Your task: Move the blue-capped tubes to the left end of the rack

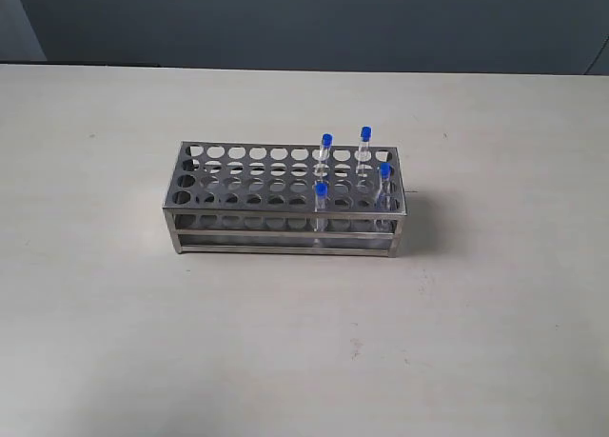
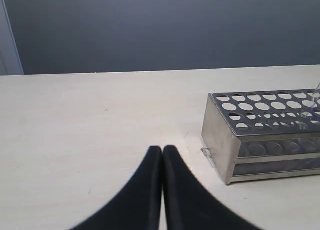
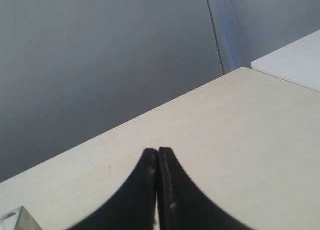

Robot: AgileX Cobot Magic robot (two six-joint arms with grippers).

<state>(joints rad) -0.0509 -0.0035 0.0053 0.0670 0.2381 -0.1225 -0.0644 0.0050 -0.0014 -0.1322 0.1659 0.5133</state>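
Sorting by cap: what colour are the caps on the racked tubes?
Bright blue on all four tubes; clearest in the exterior view.

The grey metal rack [image 1: 247,215] sits flat ahead of the left gripper [image 2: 162,149], apart from it. Four clear blue-capped tubes [image 1: 322,191] stand upright at its end farthest from that gripper.

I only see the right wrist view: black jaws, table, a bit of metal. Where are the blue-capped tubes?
Observer: All four tubes stand in the rack's right end, as the exterior view shows it.
Operator: Any at the left end?
Observer: None; those holes hold nothing.
Operator: How are the other arm's jaws?
Observer: The left jaws are shut, over the table, apart from the rack.
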